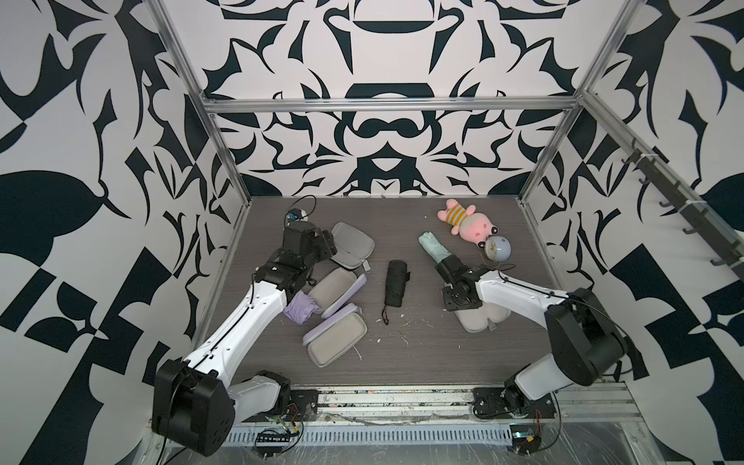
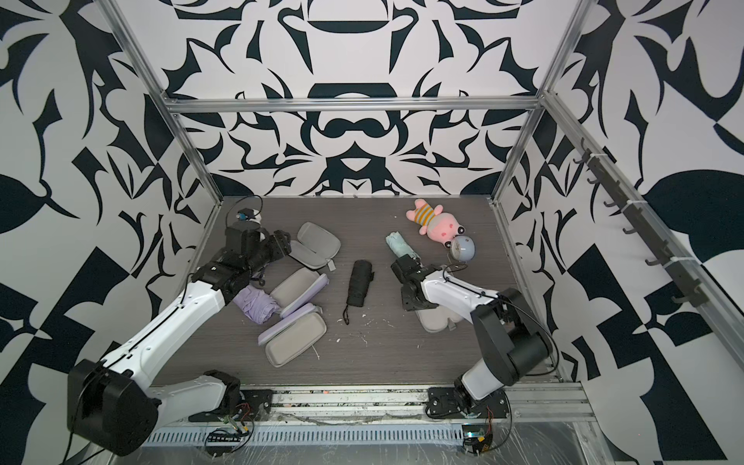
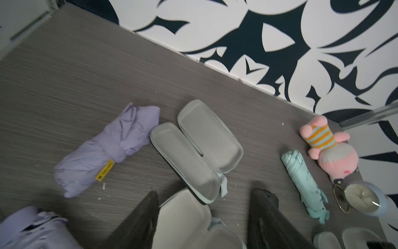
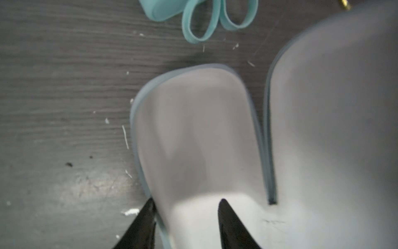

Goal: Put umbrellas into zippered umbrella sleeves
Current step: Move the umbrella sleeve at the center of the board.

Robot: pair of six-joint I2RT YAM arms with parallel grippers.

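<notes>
My left gripper hangs open, jaws wide, over a grey-lined open sleeve. Beyond it lie another open sleeve and a lilac umbrella; a second lilac umbrella sits by my left forearm next to two open lilac sleeves. The black umbrella lies mid-table. My right gripper is open, one finger outside and one inside the rim of a blue-green-edged open sleeve. The mint umbrella lies just past it, its strap showing.
A pink plush toy and a round pale-blue clock lie at the back right, close to the mint umbrella. Metal frame posts and patterned walls enclose the table. White crumbs dot the grey tabletop.
</notes>
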